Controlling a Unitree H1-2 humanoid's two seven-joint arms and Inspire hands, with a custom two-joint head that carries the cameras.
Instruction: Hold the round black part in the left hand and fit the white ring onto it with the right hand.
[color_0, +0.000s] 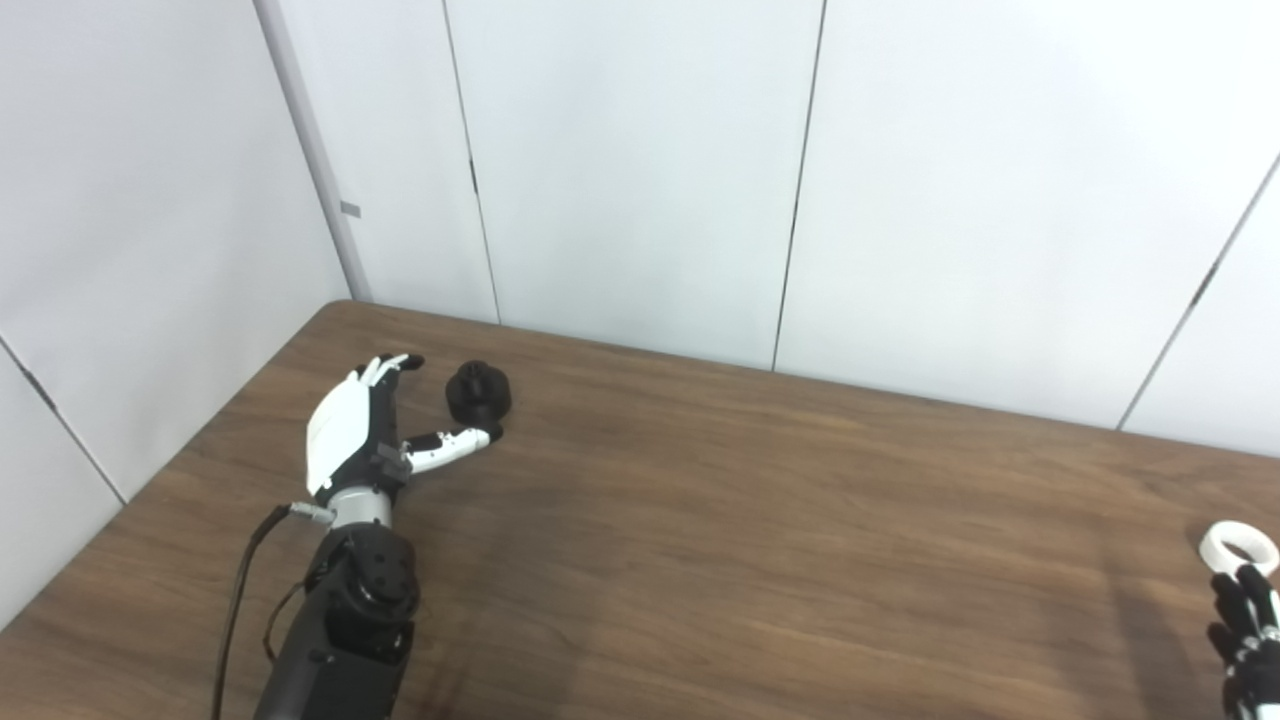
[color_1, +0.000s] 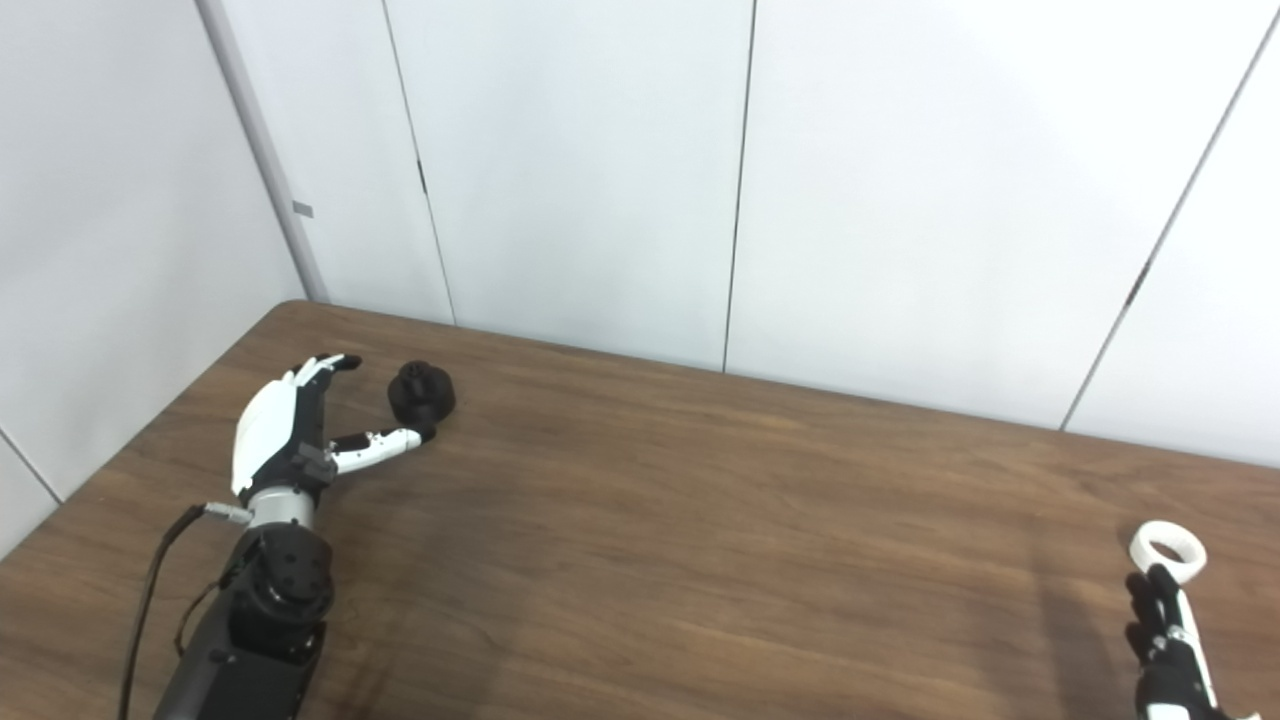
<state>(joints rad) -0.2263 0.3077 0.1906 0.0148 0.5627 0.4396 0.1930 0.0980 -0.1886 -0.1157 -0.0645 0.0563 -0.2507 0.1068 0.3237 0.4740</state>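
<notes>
The round black part (color_0: 478, 392) stands on the brown table (color_0: 720, 520) near its far left corner. My left hand (color_0: 362, 430) is open just left of it, fingers pointing away and thumb stretched out under the part, close to its base. The white ring (color_0: 1239, 548) lies flat on the table at the far right, also in the right eye view (color_1: 1167, 550). My right hand (color_1: 1165, 630) sits just in front of the ring, fingertips reaching its near edge; it is partly cut off by the frame edge and holds nothing that I can see.
White wall panels (color_0: 640, 170) stand behind the table's far edge and along its left side. A black cable (color_0: 240, 590) runs beside my left forearm. Bare wood lies between the two hands.
</notes>
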